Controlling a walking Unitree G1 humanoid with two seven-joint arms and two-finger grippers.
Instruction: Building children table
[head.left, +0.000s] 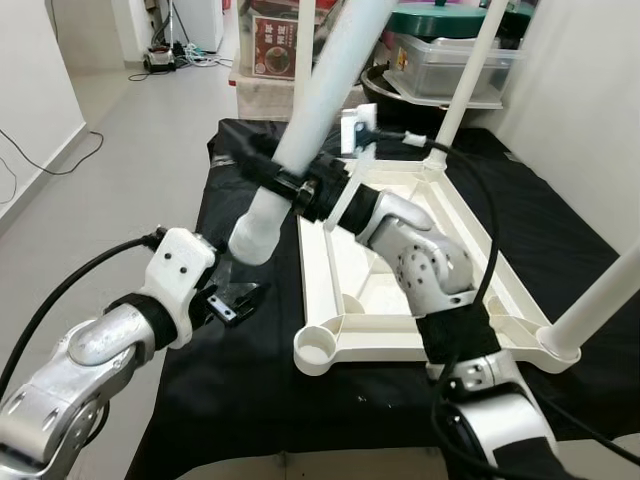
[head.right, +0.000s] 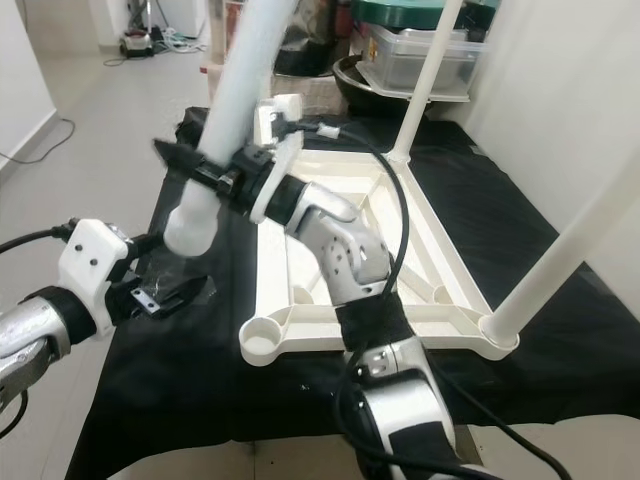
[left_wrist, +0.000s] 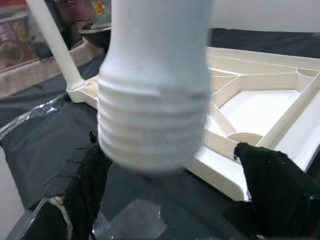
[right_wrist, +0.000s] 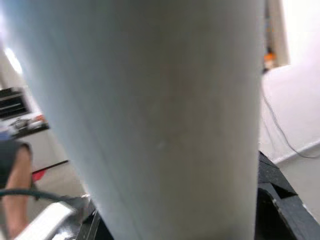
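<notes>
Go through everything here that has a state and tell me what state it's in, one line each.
Table top: upside down on the black cloth, three legs fitted upright.
Loose leg: tilted, threaded end down, off the table top.
Near corner socket: empty.
Right pincer: shut on the loose leg.
Left pincer: open, below the leg's threaded end.

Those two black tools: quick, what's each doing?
Left tool: open, holding nothing.
Right tool: closed on the white plastic table leg.

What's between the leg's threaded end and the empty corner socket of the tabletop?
Only bare black cloth separates the threaded end from the empty corner socket, seen in the left eye view.
</notes>
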